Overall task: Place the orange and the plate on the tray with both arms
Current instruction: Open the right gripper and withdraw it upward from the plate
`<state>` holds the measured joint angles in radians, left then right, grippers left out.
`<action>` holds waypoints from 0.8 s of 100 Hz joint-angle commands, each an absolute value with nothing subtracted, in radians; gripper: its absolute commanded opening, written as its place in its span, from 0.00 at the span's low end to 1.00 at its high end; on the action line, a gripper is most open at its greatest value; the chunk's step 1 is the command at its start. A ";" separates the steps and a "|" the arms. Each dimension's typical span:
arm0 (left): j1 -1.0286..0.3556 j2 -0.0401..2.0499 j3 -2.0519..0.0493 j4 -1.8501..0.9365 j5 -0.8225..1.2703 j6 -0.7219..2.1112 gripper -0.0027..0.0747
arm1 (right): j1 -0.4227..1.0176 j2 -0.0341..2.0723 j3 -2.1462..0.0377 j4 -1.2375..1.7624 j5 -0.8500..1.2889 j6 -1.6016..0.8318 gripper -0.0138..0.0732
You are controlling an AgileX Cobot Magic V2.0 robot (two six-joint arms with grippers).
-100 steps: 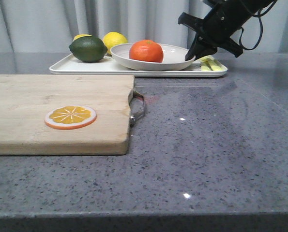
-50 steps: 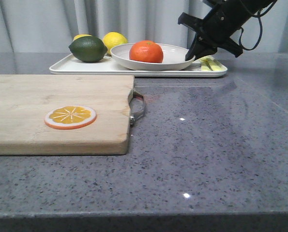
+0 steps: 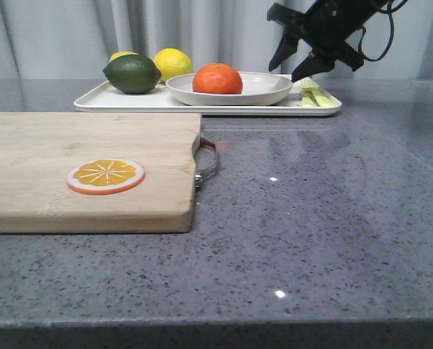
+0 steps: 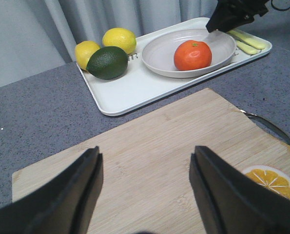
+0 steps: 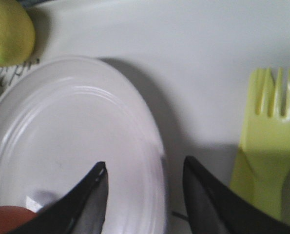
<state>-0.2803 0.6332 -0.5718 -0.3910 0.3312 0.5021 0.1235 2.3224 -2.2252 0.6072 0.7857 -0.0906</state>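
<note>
Two task items sit together in the front view: the orange (image 3: 217,78) rests in the plate (image 3: 229,89), and the plate lies flat on the tray (image 3: 201,102), whose long side runs left to right across the far table (image 3: 325,211). The right gripper (image 3: 298,64) hangs just above the plate's right rim, fingers spread and holding nothing. A lime (image 3: 132,73) and a lemon (image 3: 172,62) occupy the tray's left end; a cutting board (image 3: 85,167) with an orange slice (image 3: 105,176) lies nearer.

The left wrist view shows the left gripper (image 4: 145,161) over the cutting board (image 4: 149,146), fingers wide apart and empty. The orange's (image 4: 192,54) stem dimple faces up. Only here is a second lemon (image 4: 87,52) seen clearly, partly behind the lime (image 4: 107,62).

The right wrist view shows the right gripper's (image 5: 145,175) fingers apart, straddling the plate's (image 5: 76,146) rim; whether they touch it I cannot tell. A yellow-green fork (image 5: 269,141) lies on the tray (image 5: 183,48), tines pointing away from the fingers.
</note>
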 commanded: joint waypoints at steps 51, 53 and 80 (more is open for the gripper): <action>-0.278 0.633 -0.600 -0.410 0.267 0.504 0.53 | 0.040 2.124 -2.479 0.524 1.011 -0.235 0.59; -0.278 0.633 -0.600 -0.410 0.267 0.504 0.53 | 0.040 2.112 -2.479 0.524 1.011 -0.237 0.59; -0.278 0.633 -0.600 -0.410 0.267 0.504 0.53 | 0.040 2.002 -2.470 0.553 1.083 -0.285 0.59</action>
